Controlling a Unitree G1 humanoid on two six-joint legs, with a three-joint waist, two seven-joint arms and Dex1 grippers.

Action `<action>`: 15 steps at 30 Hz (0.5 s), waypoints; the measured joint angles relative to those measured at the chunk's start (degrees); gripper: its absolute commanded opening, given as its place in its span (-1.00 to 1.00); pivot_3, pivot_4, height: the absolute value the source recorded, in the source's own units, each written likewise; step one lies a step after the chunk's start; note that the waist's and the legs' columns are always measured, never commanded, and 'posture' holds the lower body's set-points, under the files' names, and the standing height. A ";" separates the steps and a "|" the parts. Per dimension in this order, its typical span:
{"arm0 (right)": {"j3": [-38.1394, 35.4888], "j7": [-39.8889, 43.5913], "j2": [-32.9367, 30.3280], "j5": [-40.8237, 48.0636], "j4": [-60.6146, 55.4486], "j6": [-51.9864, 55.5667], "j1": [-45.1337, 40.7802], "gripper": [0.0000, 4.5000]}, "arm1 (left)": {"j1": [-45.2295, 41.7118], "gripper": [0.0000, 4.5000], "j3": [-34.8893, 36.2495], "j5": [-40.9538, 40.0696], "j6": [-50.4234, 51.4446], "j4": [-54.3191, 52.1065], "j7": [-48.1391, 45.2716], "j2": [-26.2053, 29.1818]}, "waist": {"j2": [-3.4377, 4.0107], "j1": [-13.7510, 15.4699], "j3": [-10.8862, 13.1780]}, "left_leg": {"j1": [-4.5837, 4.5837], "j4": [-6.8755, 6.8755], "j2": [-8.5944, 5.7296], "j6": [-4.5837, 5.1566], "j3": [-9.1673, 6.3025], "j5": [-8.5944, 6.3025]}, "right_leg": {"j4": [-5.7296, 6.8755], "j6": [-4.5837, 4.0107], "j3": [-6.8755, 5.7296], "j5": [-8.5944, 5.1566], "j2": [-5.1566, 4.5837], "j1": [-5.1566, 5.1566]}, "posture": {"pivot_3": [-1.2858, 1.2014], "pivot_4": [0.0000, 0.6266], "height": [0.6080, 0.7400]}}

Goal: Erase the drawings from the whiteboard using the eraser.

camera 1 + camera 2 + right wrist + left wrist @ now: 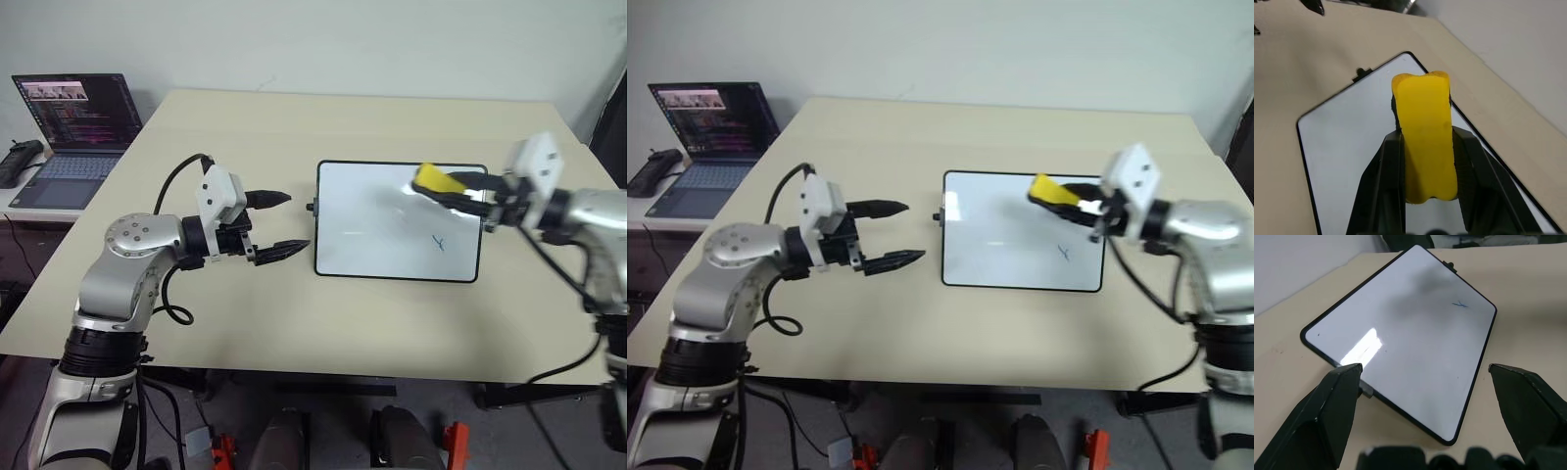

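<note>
- An open grey laptop with a lit screen sits on a low side surface at about 10 o'clock, beyond the left edge of the beige rectangular table; a dark object lies just beside the laptop on its outer side.
- The left gripper, two black pointed fingers on a silver arm, hovers at about 9 o'clock of the board with its fingers spread wide and nothing between them; the tips point at the board's left short side and stand just clear of it.
- A black cable loops from that arm over bare tabletop.
- The rectangular glossy whiteboard with a thin dark frame and rounded corners lies flat near the table's middle, a small black knob on its left short side.
- One small blue marker squiggle shows on the board toward 4 o'clock; the rest of the surface looks white, with glare.
- The small yellow oblong eraser is clamped between the right gripper's black fingers, above the board's upper right area at about 1 o'clock, apart from the squiggle.
- Open tabletop surrounds the board on all sides, widest toward 9 o'clock; the near table edge runs at 6 o'clock, the right edge lies beneath the right arm.
</note>
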 measured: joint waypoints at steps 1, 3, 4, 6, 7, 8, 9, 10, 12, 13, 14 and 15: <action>-0.36 1.04 -1.78 -0.31 1.27 -0.38 2.03 -0.57 | 0.00 1.00 0.29 0.12 -0.07 0.87 -0.12 0.66 | -0.02 -0.08 0.01 | 0.00 0.00 0.00 0.01 0.05 -0.02 | -0.02 0.01 0.03 -0.01 -0.01 -0.01 | 0.03 -0.52 1.00; -1.44 3.18 -5.69 -1.64 5.20 -2.28 6.46 -0.57 | 0.06 1.00 1.00 0.51 -0.57 2.59 -0.67 2.51 | 0.01 -0.16 0.07 | -0.02 0.00 -0.03 0.02 0.16 -0.03 | -0.03 0.02 0.12 -0.01 -0.04 -0.04 | 0.03 -0.52 1.00; -1.94 3.91 -7.07 -2.44 6.59 -3.07 7.87 -0.57 | 0.13 1.00 1.45 0.69 -0.97 3.14 -1.05 3.05 | 0.05 -0.17 0.09 | -0.02 0.01 -0.03 0.02 0.20 -0.03 | -0.03 0.03 0.14 -0.01 -0.05 -0.04 | 0.03 -0.52 1.00; -2.22 5.35 -11.37 -4.77 8.79 -6.56 11.27 -0.57 | 0.51 1.00 1.63 0.75 -1.29 3.09 -1.73 3.98 | 0.11 -0.29 0.13 | 0.04 0.02 -0.01 0.02 0.28 -0.03 | 0.00 0.03 0.20 -0.01 -0.05 -0.04 | 0.03 -0.52 1.00; -2.40 5.70 -12.50 -5.55 9.74 -7.84 12.03 -0.57 | 0.85 1.00 1.64 0.73 -1.22 2.91 -1.89 4.05 | 0.11 -0.44 0.13 | 0.06 0.02 0.01 0.02 0.31 -0.03 | 0.01 0.03 0.21 -0.02 -0.05 -0.04 | 0.03 -0.52 1.00; -2.74 5.80 -13.17 -6.30 10.55 -9.05 12.70 -0.57 | 1.56 1.00 1.64 0.55 -1.02 2.37 -1.90 4.05 | 0.11 -0.59 0.13 | 0.10 0.02 0.04 0.02 0.35 -0.03 | 0.03 0.03 0.25 -0.02 -0.02 -0.03 | 0.03 -0.52 1.00; -3.09 5.79 -13.25 -6.54 10.97 -9.78 12.84 -0.57 | 2.30 1.00 1.63 0.22 -0.80 1.86 -1.90 4.03 | 0.12 -0.79 0.13 | 0.12 0.03 0.07 0.02 0.39 -0.03 | 0.04 0.02 0.27 -0.03 0.00 -0.03 | 0.03 -0.52 1.00; -3.16 5.78 -13.24 -6.50 10.98 -10.10 12.84 -0.57 | 2.88 1.00 1.63 0.09 -0.55 1.49 -1.88 4.02 | 0.12 -0.97 0.13 | 0.14 0.03 0.09 0.02 0.42 -0.03 | 0.06 0.02 0.29 -0.03 0.00 -0.03 | 0.03 -0.52 1.00; -3.17 5.76 -13.22 -6.36 10.87 -10.31 12.76 -0.57 | 3.65 1.00 1.64 -0.11 0.10 0.33 -1.84 4.03 | 0.12 -1.07 0.14 | 0.15 0.05 0.08 0.02 0.41 -0.02 | 0.09 0.02 0.29 -0.03 0.01 -0.03 | 0.03 -0.52 1.00; -3.17 5.76 -13.22 -6.31 10.82 -10.35 12.66 -0.57 | 4.01 1.00 1.63 -0.16 0.22 -0.05 -1.83 4.06 | 0.12 -1.04 0.13 | 0.15 0.07 0.07 0.02 0.41 -0.02 | 0.09 0.02 0.29 -0.03 0.01 -0.02 | 0.03 -0.52 1.00; -3.16 5.76 -13.21 -6.31 10.81 -10.39 12.55 -0.57 | 4.27 1.00 1.63 -0.18 0.28 -0.30 -1.84 4.06 | 0.12 -1.00 0.13 | 0.15 0.08 0.07 0.02 0.41 -0.02 | 0.09 0.03 0.29 -0.03 0.00 -0.01 | 0.03 -0.52 1.00; -3.16 5.76 -13.21 -6.31 10.79 -10.53 12.35 -0.57 | 4.64 1.00 1.63 -0.18 0.32 -0.34 -1.83 4.06 | 0.12 -0.92 0.13 | 0.14 0.10 0.06 0.02 0.40 -0.02 | 0.09 0.03 0.30 -0.03 0.00 0.00 | 0.03 -0.52 1.00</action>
